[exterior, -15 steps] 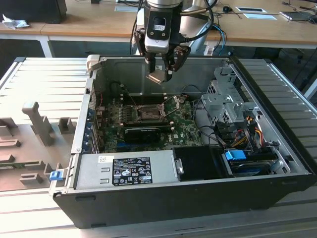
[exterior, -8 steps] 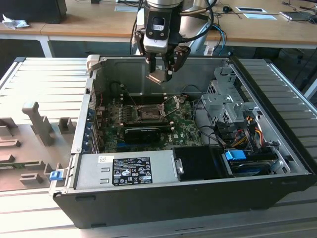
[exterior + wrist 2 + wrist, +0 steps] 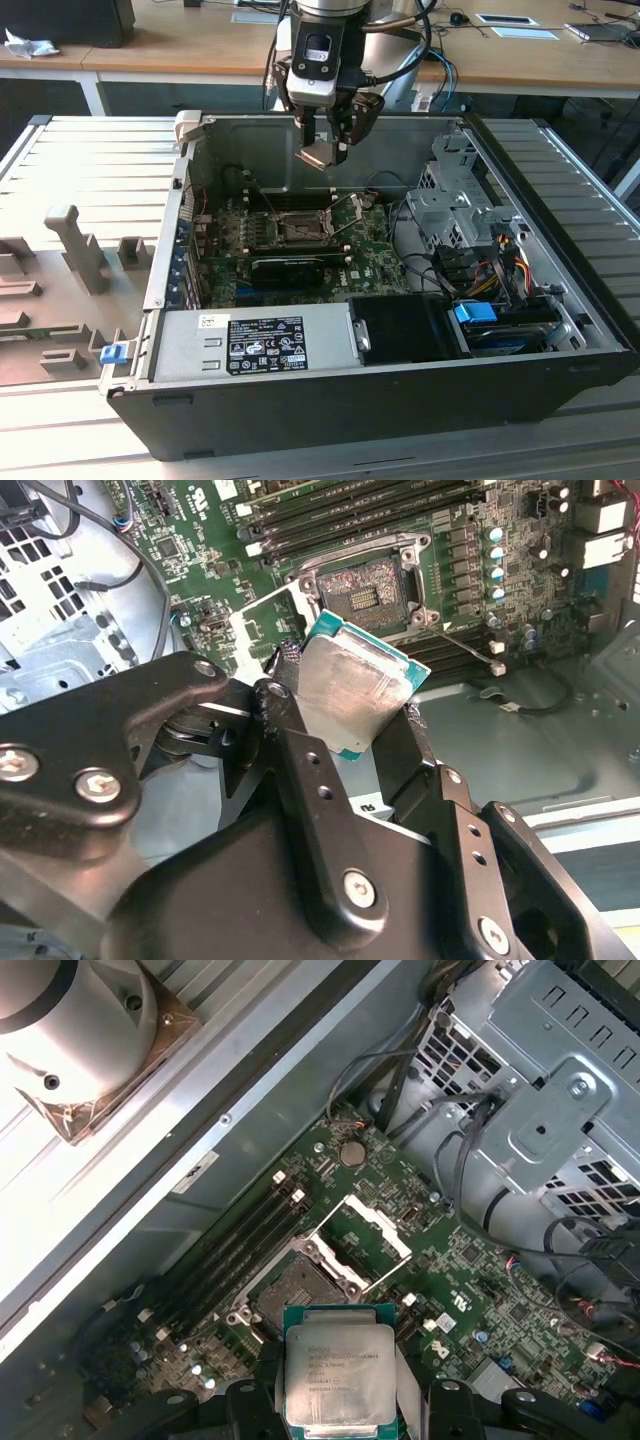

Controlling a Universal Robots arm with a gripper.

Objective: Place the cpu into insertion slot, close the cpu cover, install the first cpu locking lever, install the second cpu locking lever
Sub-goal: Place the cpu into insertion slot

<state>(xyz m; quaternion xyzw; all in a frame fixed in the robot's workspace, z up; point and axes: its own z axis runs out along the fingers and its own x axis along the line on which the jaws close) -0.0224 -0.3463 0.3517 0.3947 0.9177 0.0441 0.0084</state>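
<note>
My gripper (image 3: 326, 148) hangs high inside the open computer case, shut on the cpu (image 3: 321, 156), a flat silvery square with a teal rim. In both wrist views the cpu (image 3: 352, 685) (image 3: 338, 1370) sits with its flat face in view between two black fingers (image 3: 290, 740). The insertion slot (image 3: 298, 1292) (image 3: 362, 588) lies bare on the green motherboard, well below the chip, its brownish pin field showing. The cpu cover (image 3: 372, 1222) stands swung open beside the slot, its square cut-out visible. A thin wire lever (image 3: 468, 644) juts out next to the slot (image 3: 300, 230).
A grey power supply (image 3: 255, 340) with a label fills the case front. A metal drive cage (image 3: 450, 200) and bundled cables (image 3: 490, 270) sit at the exterior view's right. A long black card (image 3: 290, 265) lies below the socket. Memory slots (image 3: 225, 1255) run beside it. Grey fixtures (image 3: 80, 250) stand outside.
</note>
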